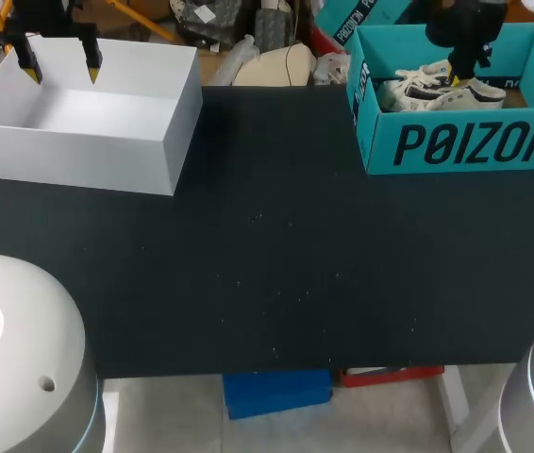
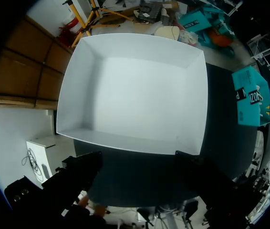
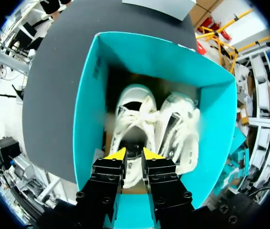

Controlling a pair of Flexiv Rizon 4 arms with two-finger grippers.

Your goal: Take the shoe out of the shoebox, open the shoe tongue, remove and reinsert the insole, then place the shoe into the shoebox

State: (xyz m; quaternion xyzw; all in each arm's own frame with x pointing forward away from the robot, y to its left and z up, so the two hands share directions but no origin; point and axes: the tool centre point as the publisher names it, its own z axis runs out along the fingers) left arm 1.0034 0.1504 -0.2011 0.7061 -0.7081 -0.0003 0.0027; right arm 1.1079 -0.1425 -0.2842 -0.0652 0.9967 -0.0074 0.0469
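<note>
Head view puts the teal shoebox (image 1: 456,142) in the upper right of the frame, at the far right corner of the dark table (image 1: 276,264). The right gripper (image 1: 455,79) is lowered into its open top. In the upper left of the frame stands one white box (image 1: 168,132), also open at the top, and the left gripper (image 1: 60,69) hangs over its far wall. That claw is released, with its two yellow tips well apart and nothing between them.

Right wrist view looks straight down into the shoebox. Two white lace-up shoes lie in it side by side and touching, toes pointing away from the gripper. The shoe (image 3: 131,121) to be taken lies directly ahead of the right gripper, with its heel opening at the claw. The other shoe (image 3: 179,129) lies beside it against the box wall. Whether this claw is already clenched on the heel rim or only poised at it, I cannot tell.

The shoe looks light, with a soft upper that should give under pressure, loose laces that could snag, and a firmer sole and heel. The padded heel collar seems the best place to take hold, since it is stiff enough to carry the weight and leaves the tongue free. Because the pair touch, lifting one may drag its neighbour.

The count is two shoes, one shoebox, one white box and two grippers.
</note>
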